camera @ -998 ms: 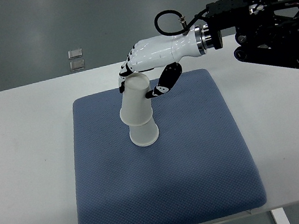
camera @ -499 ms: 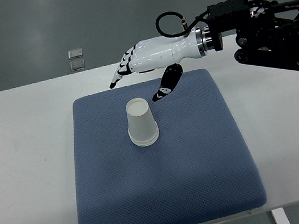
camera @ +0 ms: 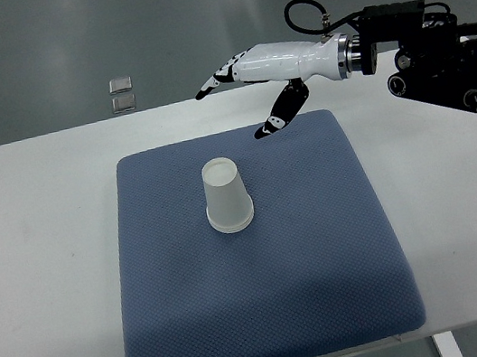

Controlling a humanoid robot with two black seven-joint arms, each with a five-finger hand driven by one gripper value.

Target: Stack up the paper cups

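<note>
White paper cups (camera: 226, 198) stand nested upside down, as one stack, on the blue mat (camera: 267, 293), a little above its middle. My right hand (camera: 237, 96) hovers up and to the right of the stack, over the mat's far edge, clear of the cups. Its fingers are spread and hold nothing; the thumb points down toward the mat. The right arm comes in from the right edge. The left arm does not show.
The mat lies on a white table (camera: 34, 268). Two small square floor fittings (camera: 122, 93) sit beyond the table's far edge. The black arm joint (camera: 448, 61) hangs over the table's right rear corner.
A second ago my right hand held the tilted upper cup on the stack. It let go, the cup settled straight, and the hand has drawn back up and to the right.
</note>
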